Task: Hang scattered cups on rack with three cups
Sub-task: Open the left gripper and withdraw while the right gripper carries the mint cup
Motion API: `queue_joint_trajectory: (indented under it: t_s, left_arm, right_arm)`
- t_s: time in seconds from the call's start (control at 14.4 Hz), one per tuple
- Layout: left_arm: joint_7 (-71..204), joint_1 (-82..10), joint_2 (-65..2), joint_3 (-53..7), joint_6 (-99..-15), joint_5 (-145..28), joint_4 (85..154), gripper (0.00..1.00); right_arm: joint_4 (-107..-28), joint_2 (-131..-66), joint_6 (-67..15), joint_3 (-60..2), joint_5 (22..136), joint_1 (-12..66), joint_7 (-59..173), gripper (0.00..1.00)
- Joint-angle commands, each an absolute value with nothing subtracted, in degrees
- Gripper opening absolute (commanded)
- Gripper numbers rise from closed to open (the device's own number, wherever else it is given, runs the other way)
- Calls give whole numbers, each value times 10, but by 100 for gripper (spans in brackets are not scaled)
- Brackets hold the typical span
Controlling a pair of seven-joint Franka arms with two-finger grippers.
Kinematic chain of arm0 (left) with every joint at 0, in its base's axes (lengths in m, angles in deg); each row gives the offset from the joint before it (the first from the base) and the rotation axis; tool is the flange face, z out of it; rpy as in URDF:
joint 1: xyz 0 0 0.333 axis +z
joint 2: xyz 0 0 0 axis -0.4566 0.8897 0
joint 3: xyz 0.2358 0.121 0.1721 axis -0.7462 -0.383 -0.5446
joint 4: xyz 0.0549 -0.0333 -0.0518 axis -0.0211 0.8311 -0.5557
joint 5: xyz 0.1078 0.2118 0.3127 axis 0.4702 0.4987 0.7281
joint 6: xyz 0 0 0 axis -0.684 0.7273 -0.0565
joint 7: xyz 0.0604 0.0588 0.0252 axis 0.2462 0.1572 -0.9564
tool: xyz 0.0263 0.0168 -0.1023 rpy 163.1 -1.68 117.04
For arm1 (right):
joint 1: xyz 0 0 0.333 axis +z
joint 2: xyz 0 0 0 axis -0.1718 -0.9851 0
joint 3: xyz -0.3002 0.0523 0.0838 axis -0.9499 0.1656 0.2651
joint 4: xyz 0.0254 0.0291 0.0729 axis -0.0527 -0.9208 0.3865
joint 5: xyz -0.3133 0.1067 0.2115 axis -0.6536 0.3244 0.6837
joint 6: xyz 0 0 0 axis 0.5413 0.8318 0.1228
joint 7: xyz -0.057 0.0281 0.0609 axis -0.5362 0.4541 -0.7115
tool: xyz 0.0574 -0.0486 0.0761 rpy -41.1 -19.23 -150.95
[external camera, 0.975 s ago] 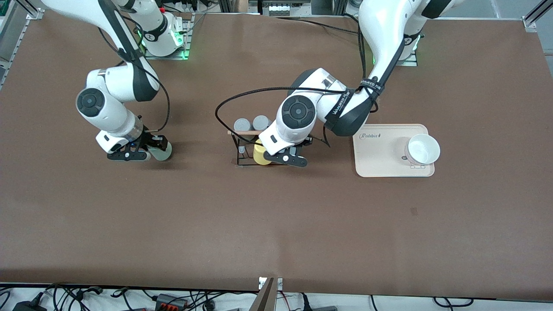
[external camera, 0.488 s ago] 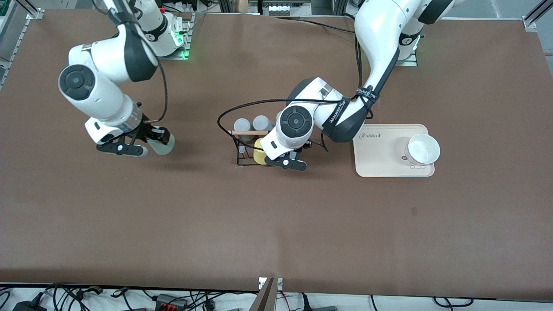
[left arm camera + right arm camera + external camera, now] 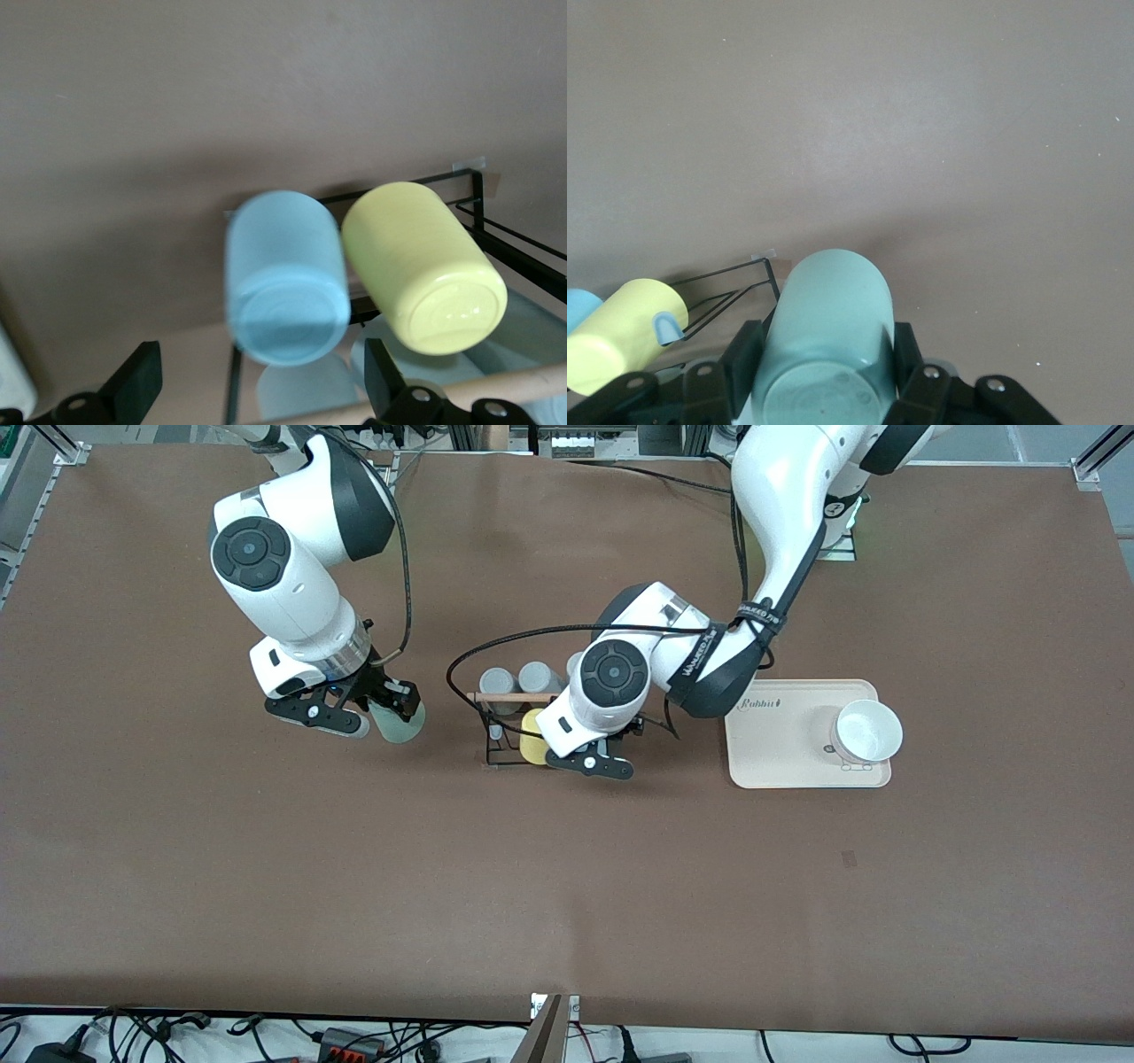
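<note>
The black wire rack (image 3: 493, 737) stands mid-table with a wooden dowel across its top. A light blue cup (image 3: 283, 282) hangs on it beside a yellow cup (image 3: 422, 266). My left gripper (image 3: 257, 390) is open at the rack, its fingers (image 3: 135, 382) wide apart and clear of the blue cup. In the front view this gripper (image 3: 586, 759) covers the blue cup. My right gripper (image 3: 372, 713) is up over the table toward the right arm's end of the rack, shut on a mint-green cup (image 3: 399, 722). In the right wrist view the mint-green cup (image 3: 828, 328) lies clamped between the fingers (image 3: 741, 358).
Three grey cups (image 3: 496, 682) (image 3: 535, 677) sit on the rack's pegs nearer the bases, and the yellow cup (image 3: 531, 747) on its front-camera side. A cream tray (image 3: 775, 757) with a white bowl (image 3: 869, 731) lies toward the left arm's end.
My left gripper has opened and let go of the blue cup at the rack. My right arm has carried the mint-green cup up and toward the rack.
</note>
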State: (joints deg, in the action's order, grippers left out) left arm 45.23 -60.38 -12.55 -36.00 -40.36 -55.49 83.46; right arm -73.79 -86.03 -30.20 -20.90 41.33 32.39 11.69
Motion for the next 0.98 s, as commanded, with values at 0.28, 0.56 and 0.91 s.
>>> queue_joint_trajectory:
  t_s: [0.28,0.56,0.91]
  left_arm:
    - [447,-487,-238,-384,-302,-551,844,100]
    - [485,-413,-270,-383,-269,-480,844,100]
    - [629,-347,-324,-398,-308,-481,917,100]
  right_arm:
    - [-703,-889,-290,-213,412,395,110,2]
    - [-641,-933,-289,-213,410,427,110,2]
    - [-637,-944,-294,-213,380,427,164,2]
